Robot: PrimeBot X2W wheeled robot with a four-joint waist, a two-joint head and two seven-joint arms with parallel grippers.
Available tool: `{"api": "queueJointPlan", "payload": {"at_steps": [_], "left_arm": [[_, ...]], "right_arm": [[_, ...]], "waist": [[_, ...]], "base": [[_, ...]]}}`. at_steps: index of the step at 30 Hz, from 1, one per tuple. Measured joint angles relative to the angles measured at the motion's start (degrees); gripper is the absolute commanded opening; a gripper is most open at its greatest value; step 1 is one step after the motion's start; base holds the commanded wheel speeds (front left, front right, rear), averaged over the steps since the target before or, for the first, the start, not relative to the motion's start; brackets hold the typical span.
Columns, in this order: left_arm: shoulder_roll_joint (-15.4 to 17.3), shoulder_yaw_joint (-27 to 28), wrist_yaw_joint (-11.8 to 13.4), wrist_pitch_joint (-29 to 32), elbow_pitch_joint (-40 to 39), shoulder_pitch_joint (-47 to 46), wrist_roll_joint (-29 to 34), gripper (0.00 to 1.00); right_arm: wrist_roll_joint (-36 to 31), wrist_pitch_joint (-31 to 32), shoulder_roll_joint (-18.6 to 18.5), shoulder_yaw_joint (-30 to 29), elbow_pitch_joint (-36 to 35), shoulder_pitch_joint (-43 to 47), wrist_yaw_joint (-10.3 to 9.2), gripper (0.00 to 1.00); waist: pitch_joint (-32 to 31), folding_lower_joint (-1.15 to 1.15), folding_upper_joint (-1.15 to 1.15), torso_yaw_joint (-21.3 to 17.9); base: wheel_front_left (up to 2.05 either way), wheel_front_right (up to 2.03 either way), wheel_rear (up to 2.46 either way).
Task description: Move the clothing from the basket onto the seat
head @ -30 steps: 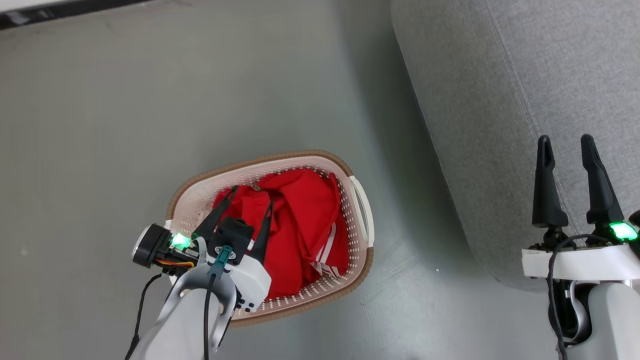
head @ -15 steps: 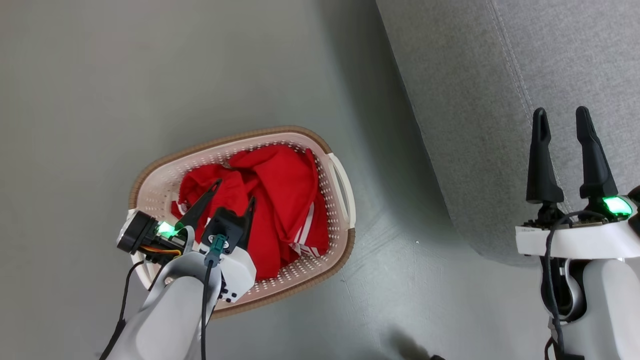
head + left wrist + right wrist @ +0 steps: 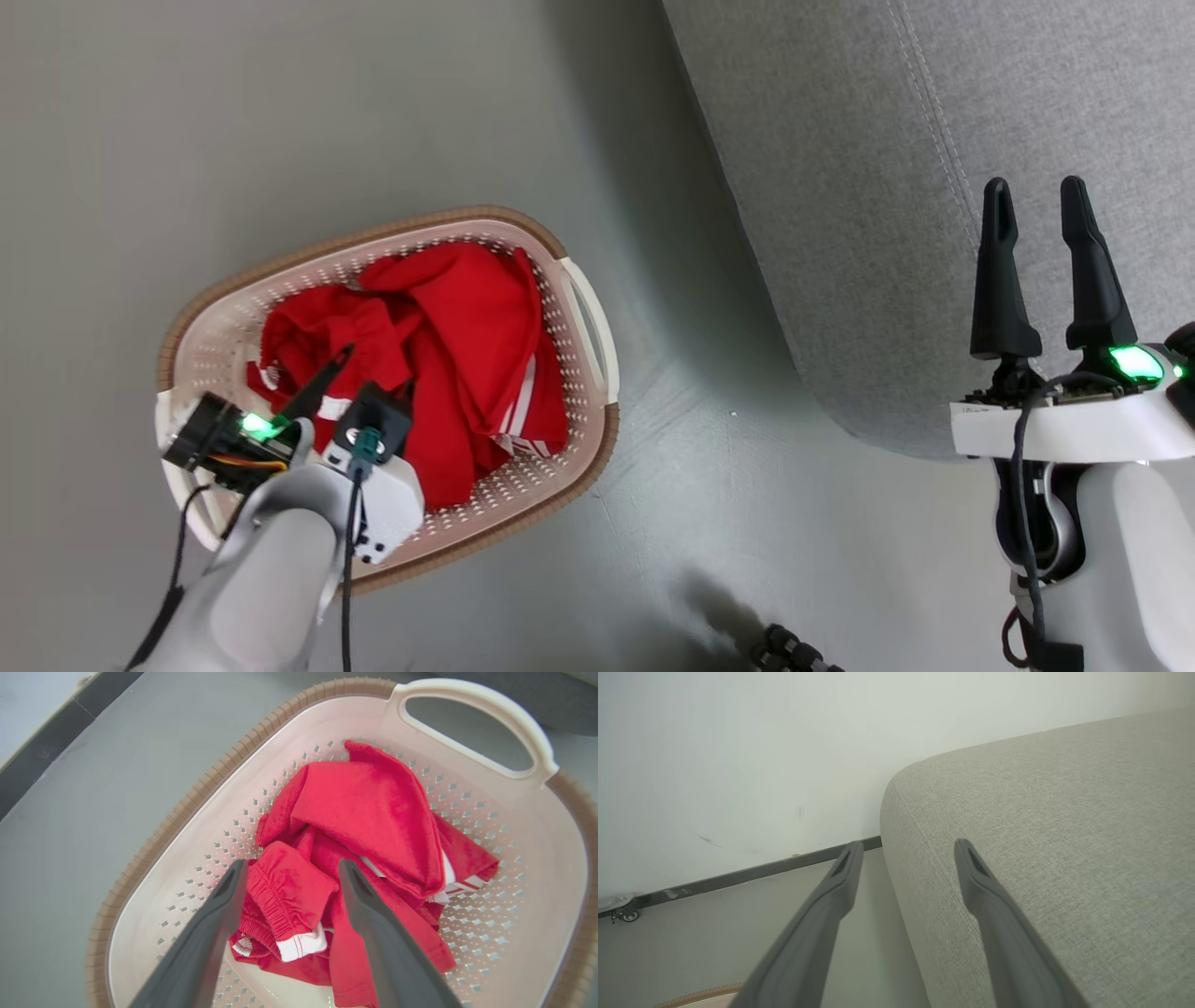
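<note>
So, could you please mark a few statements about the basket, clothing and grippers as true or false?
The red clothing lies inside the laundry basket. True.
The left gripper is shut on a garment. False: its jaws are open, straddling a red fold.
A red garment lies on the grey sofa. False: the clothing seen is all in the basket.
The right gripper is open, near the sofa's edge. True.

One basket (image 3: 224,322), one seat (image 3: 840,187), one heap of red clothing (image 3: 467,327), garment count unclear, two pairs of jaws
</note>
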Motion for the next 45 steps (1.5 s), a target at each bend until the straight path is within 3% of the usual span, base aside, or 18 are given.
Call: {"api": "queueJointPlan", "payload": {"at_steps": [23,30,45], "left_arm": [[1.9,1.3,2.1,1.9,4.1,-4.1,0.5,1.00],[2.6,2.0,5.6,3.5,5.2,-6.3,1.1,1.00],[3.0,1.8,9.9,5.5,7.7,-7.9,2.9,1.00]], "right_arm": [[3.5,-0.2,0.0,3.7,0.3,-3.5,0.00,1.00],[4.5,-0.2,0.0,4.2,0.4,-4.4,0.00,1.00],[5.0,-0.2,0.0,5.3,0.8,-6.4,0.00,1.00]], "waist": [[6.0,0.00,0.00,-4.6],[7.4,0.00,0.00,-5.4],[9.1,0.00,0.00,-6.4]], "base": [[0.00,0.00,0.00],[0.00,0.00,0.00],[0.00,0.00,0.00]]}}
